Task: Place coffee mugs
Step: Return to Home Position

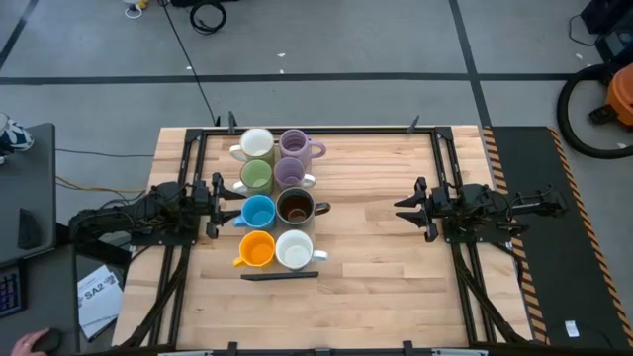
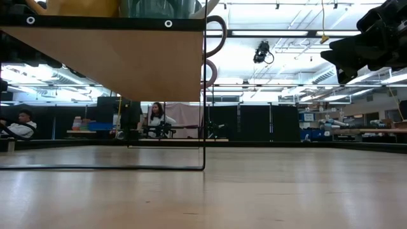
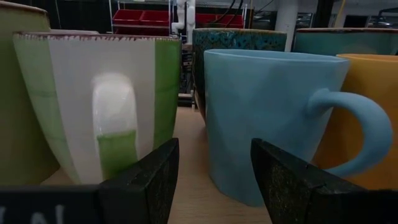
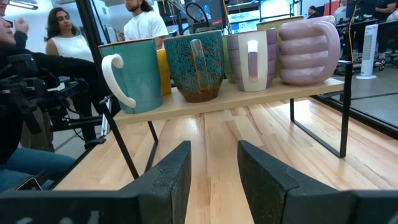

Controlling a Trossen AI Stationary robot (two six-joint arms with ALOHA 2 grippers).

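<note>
Okay, all eight coffee mugs (image 1: 290, 174) sit on the shelf (image 4: 261, 96) near the worktop's (image 1: 376, 257) back left. The left gripper (image 3: 214, 167), fingers spread and empty, hovers just beside the blue mug (image 1: 257, 212); back out crooked and it could clip that handle. The right gripper (image 4: 214, 155), also spread, waits well apart.

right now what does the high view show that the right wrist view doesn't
Only high view: all eight mugs in two rows, including the blue mug by the left hand. Only right wrist view: the shelf raised on thin legs, people behind. Both: the open right hand, lavender mugs, the wooden table.
</note>
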